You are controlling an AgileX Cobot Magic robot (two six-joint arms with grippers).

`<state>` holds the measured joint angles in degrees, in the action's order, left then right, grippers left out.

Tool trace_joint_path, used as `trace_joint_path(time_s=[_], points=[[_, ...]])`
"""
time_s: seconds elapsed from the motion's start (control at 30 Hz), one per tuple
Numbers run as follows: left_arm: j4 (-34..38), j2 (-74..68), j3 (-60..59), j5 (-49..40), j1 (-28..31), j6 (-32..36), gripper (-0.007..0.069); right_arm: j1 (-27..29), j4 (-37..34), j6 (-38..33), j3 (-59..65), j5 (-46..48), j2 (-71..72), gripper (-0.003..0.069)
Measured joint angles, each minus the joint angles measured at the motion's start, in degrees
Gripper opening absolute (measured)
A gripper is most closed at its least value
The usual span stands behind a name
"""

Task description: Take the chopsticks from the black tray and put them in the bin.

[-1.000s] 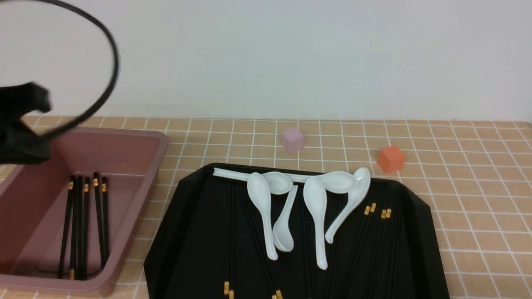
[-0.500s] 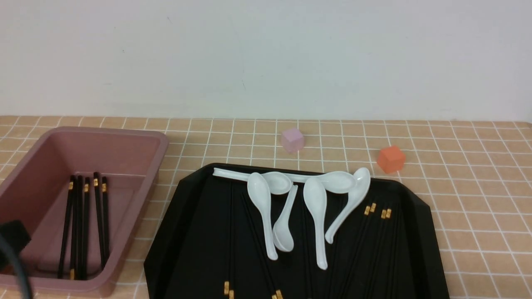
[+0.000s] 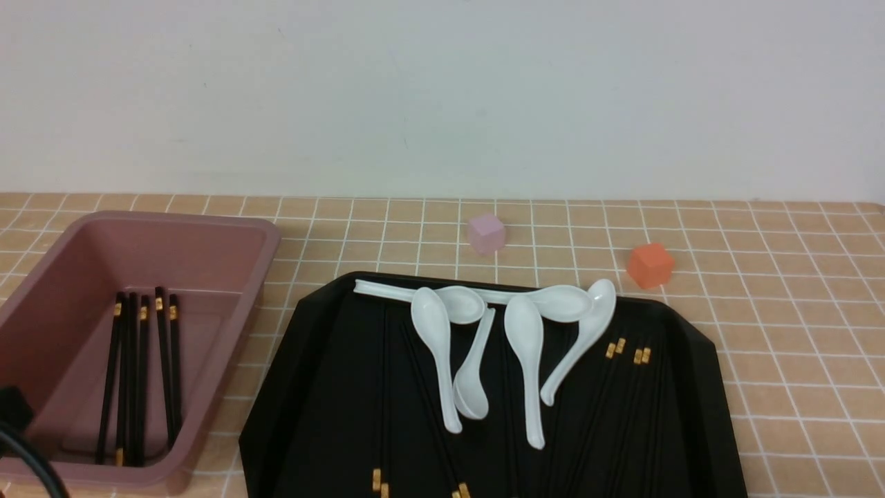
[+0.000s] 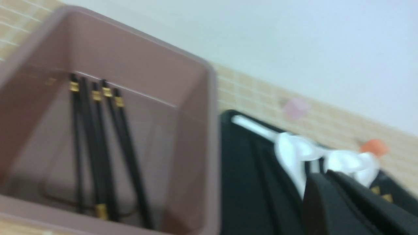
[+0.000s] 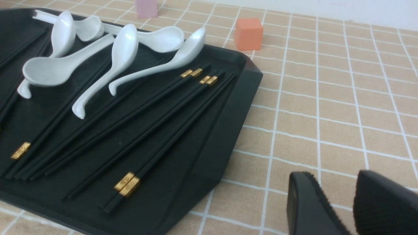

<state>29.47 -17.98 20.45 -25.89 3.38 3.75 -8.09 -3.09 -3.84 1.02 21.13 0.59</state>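
A pale wall stands behind the tiled tabletop (image 3: 795,277). Chopsticks (image 5: 147,130) lie in the black tray (image 3: 705,387), others in the bin (image 3: 242,297); none sits between either gripper's jaws. The left gripper (image 4: 321,195) is closed, the right gripper (image 5: 333,195) apart. The left arm (image 3: 14,415) has dropped lower.

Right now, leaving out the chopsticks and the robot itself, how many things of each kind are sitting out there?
White spoons: 6
Small cubes, one orange and one pinkish-purple: 2
Black tray: 1
Dusty-pink bin: 1
Total: 10
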Motion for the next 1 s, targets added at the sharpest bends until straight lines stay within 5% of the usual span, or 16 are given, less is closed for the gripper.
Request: trace_joint_path(time_s=[0.33,0.5,0.67,1.0], points=[[-6.7,2.6,-11.2,9.2,-3.6,0.0,-0.0013,0.0,0.0,0.0,0.0,0.0,0.0,0.024],[-16.3,9.6,-19.6,14.2,-8.4,-4.8,-0.0013,0.0,0.0,0.0,0.0,0.0,0.0,0.024],[-23.7,17.1,-22.0,9.7,-10.0,-13.3,-0.0013,0.0,0.0,0.0,0.0,0.0,0.0,0.024],[-26.0,18.6,-22.2,4.2,-10.0,-15.2,-0.0009,0.0,0.0,0.0,0.0,0.0,0.0,0.024]])
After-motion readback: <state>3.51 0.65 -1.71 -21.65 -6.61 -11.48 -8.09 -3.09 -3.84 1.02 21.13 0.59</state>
